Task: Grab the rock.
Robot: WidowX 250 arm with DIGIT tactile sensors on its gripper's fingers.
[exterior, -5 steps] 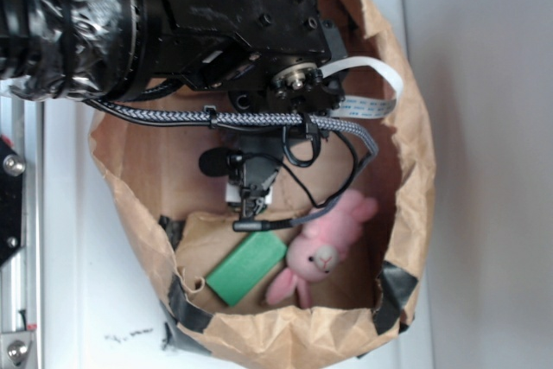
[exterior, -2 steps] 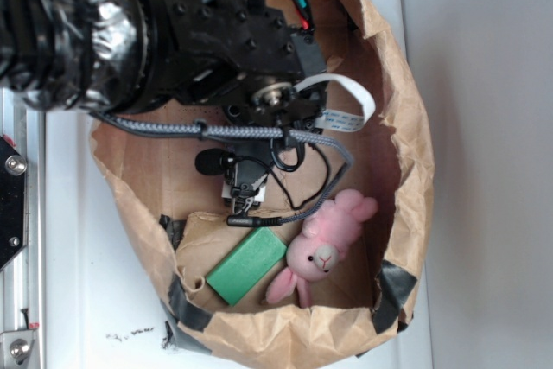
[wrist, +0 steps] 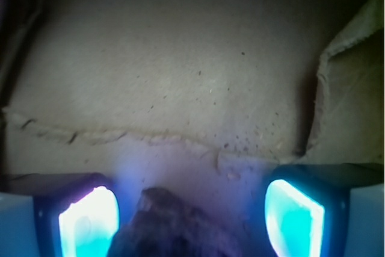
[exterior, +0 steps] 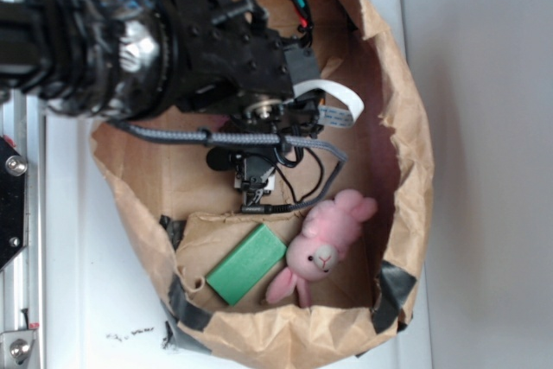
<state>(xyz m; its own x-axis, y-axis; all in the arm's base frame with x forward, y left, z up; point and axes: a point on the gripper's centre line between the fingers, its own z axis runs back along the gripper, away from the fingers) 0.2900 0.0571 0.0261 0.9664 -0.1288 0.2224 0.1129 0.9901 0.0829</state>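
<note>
Because the rock (wrist: 171, 224) is looking rough, grainy and hard, I am judging it rather heavy for its size, not slippery and not fragile, so taking it across its middle seems best. It is lying on the paper floor of the brown bag (exterior: 406, 127), between the two glowing fingers (wrist: 87, 221), nearer the left one. The tool (wrist: 191, 221) is standing wide, holding nothing. Compared with a second ago, the arm is reaching deeper into the bag, while the green block (exterior: 246, 263) and the pink bunny (exterior: 324, 244) are staying in place.
</note>
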